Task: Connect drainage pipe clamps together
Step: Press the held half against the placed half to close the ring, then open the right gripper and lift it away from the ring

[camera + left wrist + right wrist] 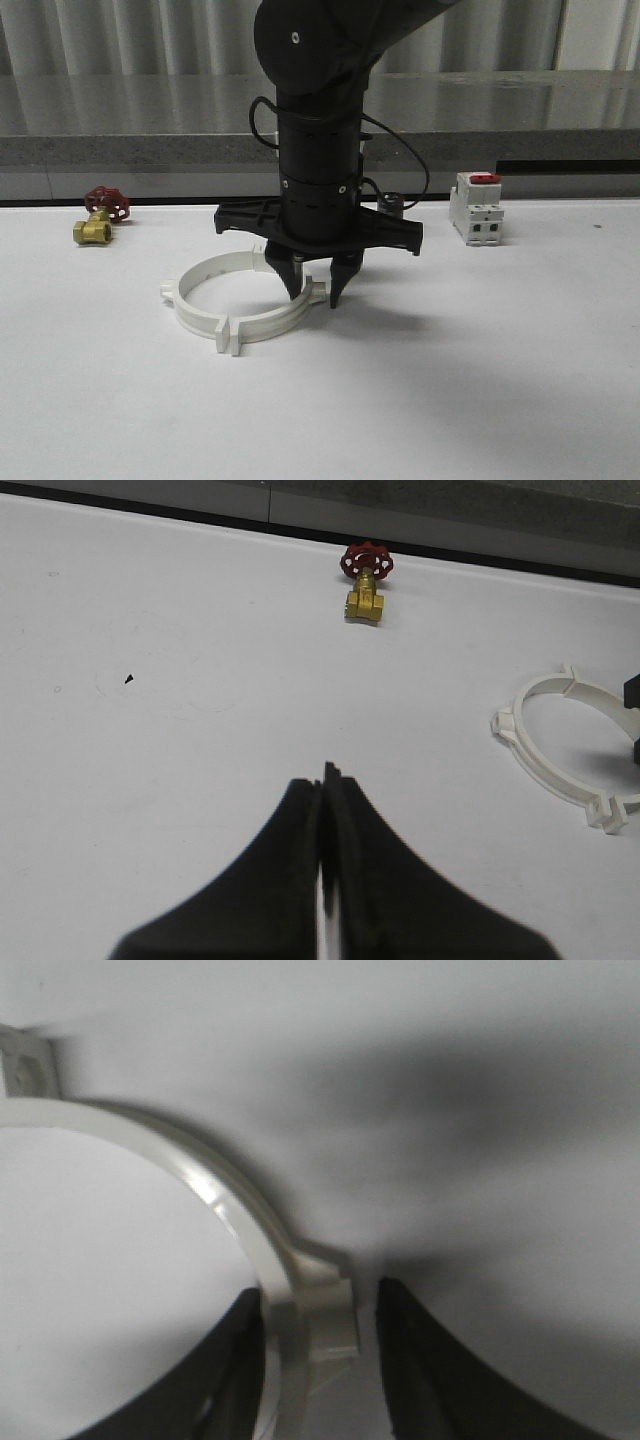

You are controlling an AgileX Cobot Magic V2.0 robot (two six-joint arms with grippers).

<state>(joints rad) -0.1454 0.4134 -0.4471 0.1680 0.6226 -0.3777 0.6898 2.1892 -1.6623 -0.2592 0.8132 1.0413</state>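
The drainage pipe clamps (240, 300) lie near the middle of the white table (480, 380), their two half-rings meeting as a wide ring. The right gripper (314, 298) stands over the ring's right side, jaws parted and straddling the band at a small outer lug (325, 1305) — not yet pinching it, as far as I can tell. To do this well, I would close squarely on the band beside the lug and press the end tabs flush, slowly, so the ring does not skate. The left gripper (325, 810) hangs well left of the ring, jaws closed on nothing.
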